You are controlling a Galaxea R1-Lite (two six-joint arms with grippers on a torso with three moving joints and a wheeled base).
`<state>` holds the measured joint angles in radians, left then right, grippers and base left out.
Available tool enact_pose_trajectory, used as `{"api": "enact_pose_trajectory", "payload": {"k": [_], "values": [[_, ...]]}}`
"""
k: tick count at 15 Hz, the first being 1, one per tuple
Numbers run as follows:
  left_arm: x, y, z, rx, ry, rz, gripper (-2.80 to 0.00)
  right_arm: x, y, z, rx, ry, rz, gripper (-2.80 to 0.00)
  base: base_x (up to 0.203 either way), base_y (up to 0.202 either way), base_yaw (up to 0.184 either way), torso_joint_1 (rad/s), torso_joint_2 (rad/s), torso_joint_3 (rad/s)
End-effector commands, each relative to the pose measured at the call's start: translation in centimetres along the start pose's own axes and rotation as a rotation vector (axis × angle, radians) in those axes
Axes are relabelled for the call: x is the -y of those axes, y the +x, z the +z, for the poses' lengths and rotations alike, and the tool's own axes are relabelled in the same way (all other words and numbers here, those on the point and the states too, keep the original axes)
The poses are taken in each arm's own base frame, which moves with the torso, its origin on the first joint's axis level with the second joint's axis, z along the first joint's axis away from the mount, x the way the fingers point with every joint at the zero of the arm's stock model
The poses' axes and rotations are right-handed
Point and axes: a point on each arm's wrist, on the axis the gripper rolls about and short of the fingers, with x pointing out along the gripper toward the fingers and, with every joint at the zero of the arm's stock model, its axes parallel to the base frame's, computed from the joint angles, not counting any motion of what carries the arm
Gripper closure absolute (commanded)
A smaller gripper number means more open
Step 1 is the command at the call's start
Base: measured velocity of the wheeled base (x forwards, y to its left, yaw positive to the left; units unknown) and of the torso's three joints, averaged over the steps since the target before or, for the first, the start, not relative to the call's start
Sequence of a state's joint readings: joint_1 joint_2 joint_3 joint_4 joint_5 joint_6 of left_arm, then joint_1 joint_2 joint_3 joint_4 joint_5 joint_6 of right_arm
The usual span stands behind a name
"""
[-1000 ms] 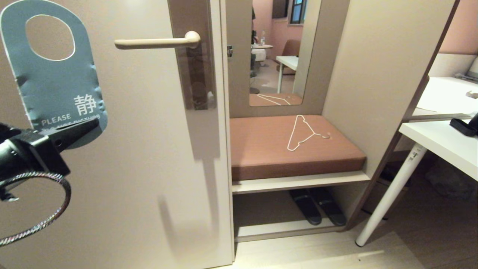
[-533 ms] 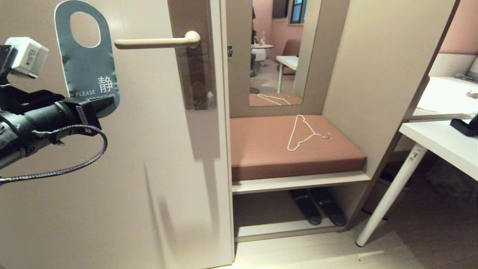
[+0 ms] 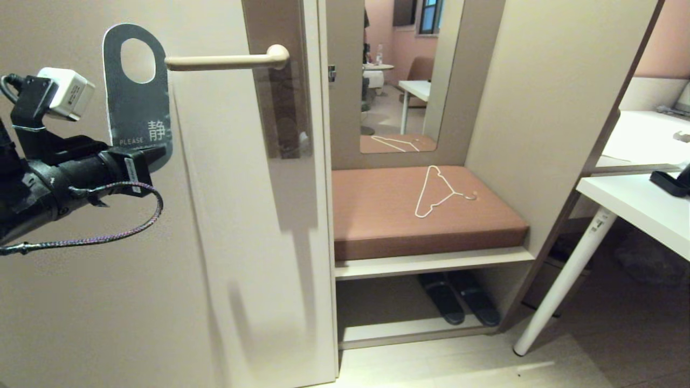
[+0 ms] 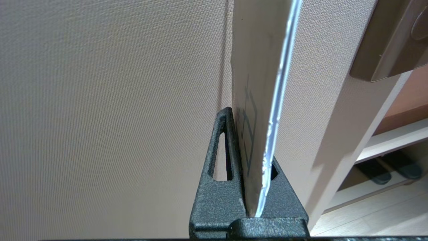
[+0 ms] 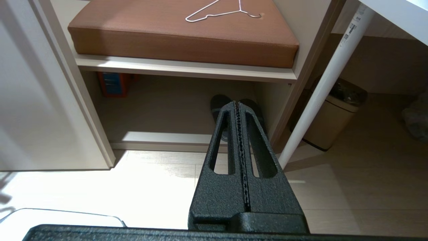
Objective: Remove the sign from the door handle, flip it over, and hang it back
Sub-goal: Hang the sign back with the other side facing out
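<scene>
— Judging from the upper left of the frame, how far along was it?
— The sign was off the door handle, pinched by its lower end in the left gripper, dark face showing, its hole just left of the lever's tip.
— What remained?
— Threading the hole over the lever and letting go. The right gripper sat closed on nothing, low down.

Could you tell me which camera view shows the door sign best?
The head view: the sign shows its whole grey face, hole and lettering. The left wrist view catches only its edge pinched in the left claw; the right wrist view misses it.
</scene>
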<state>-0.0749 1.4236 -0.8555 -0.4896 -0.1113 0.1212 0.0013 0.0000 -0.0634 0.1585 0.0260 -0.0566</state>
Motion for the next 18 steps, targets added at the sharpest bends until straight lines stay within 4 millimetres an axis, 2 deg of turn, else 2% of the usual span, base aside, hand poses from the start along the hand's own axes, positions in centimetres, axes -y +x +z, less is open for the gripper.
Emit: {"api": "enact_pose_trajectory", "payload": {"k": [1,10,18], "values": [[0.2,0.5,-0.2,-0.008,0.010,-0.009,0.00,0.0,0.0,0.0,0.000,0.000,0.000,0.00,0.000,0.000,0.000,0.000,0.00,0.000],[3.7,1.0,0.1,-0.005,0.036,-0.101,0.00,0.0,0.0,0.0,-0.001,0.000,0.001,0.00,0.000,0.000,0.000,0.000,0.00,0.000],[6.4,1.9,-0.1,-0.012,0.153,-0.146,0.00,0.0,0.0,0.0,-0.001,0.000,0.001,0.00,0.000,0.000,0.000,0.000,0.00,0.000]]}}
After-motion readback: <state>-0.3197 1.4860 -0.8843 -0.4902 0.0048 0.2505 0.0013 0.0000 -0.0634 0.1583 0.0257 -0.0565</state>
